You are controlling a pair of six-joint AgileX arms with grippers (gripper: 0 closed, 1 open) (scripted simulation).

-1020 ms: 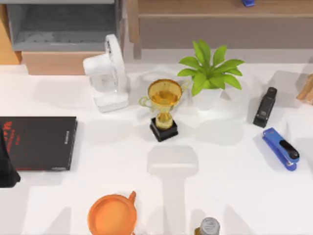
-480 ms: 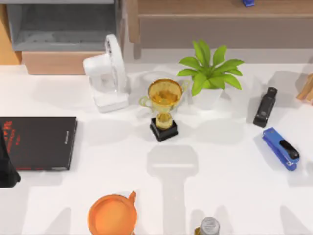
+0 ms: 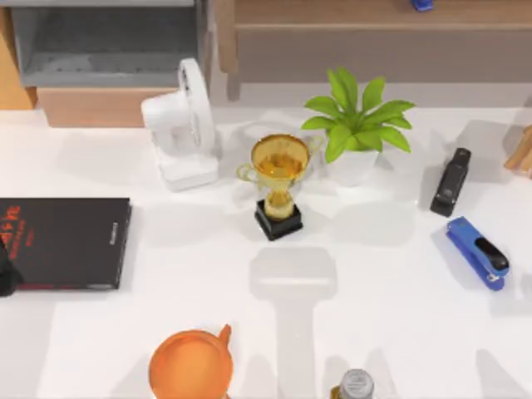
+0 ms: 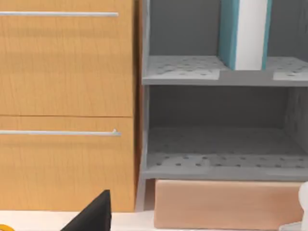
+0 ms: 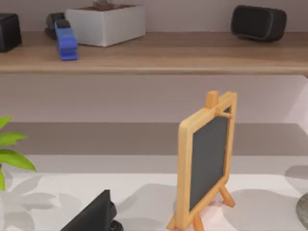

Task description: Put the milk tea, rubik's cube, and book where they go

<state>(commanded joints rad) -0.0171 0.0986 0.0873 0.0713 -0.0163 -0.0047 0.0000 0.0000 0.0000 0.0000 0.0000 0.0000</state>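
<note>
Book (image 4: 244, 32) – teal covers, white page edges, standing upright on the upper level of the grey shelf unit (image 4: 216, 166), ahead of and above the left jaws. Wooden drawer fronts (image 4: 67, 96) adjoin the unit on one side.

Left gripper (image 4: 94, 215) – a dark corner of it shows in its wrist view, pointed at the shelf unit; how far the jaws stand open cannot be told, nor any hold. Left arm (image 3: 5, 278) sits at the worktop's (image 3: 391, 283) left edge, over the thin black book (image 3: 71, 243).

Right gripper (image 5: 95, 215) – dark corner likewise, jaws' state cannot be told. Ahead of these jaws: small easel chalkboard (image 5: 208, 161) on the worktop; above it, a wooden shelf (image 5: 159, 57) bearing a white planter (image 5: 108, 23).

Worktop, between the arms: white fan (image 3: 183, 125), gold trophy (image 3: 278, 184), potted plant (image 3: 356, 125), black stapler (image 3: 450, 181), blue stapler (image 3: 477, 252), orange cup (image 3: 191, 366).
</note>
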